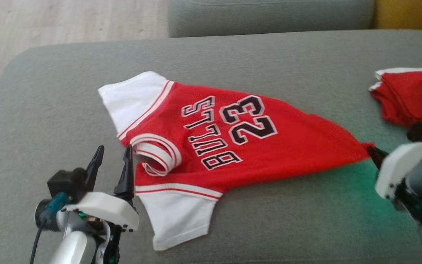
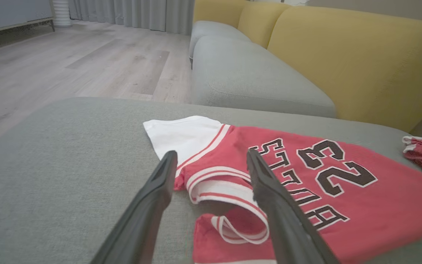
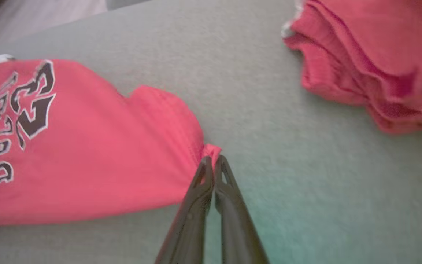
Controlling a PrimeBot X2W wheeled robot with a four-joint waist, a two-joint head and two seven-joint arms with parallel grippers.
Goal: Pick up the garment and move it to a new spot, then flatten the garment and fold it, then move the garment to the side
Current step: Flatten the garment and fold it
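The garment is a red jersey with white sleeves and black "BULLS 23" lettering, lying spread on the grey cushion. My right gripper is shut on the jersey's bottom hem corner, which shows pinched between the fingertips in the right wrist view, garment, gripper. My left gripper stands open just left of the striped collar, its right finger beside the neckline. In the left wrist view the collar of the garment lies between the open fingers of the left gripper.
A second red garment lies folded at the right of the cushion, also as the red garment. Behind are another grey cushion and a yellow sofa back. Wooden floor lies off the cushion's left edge.
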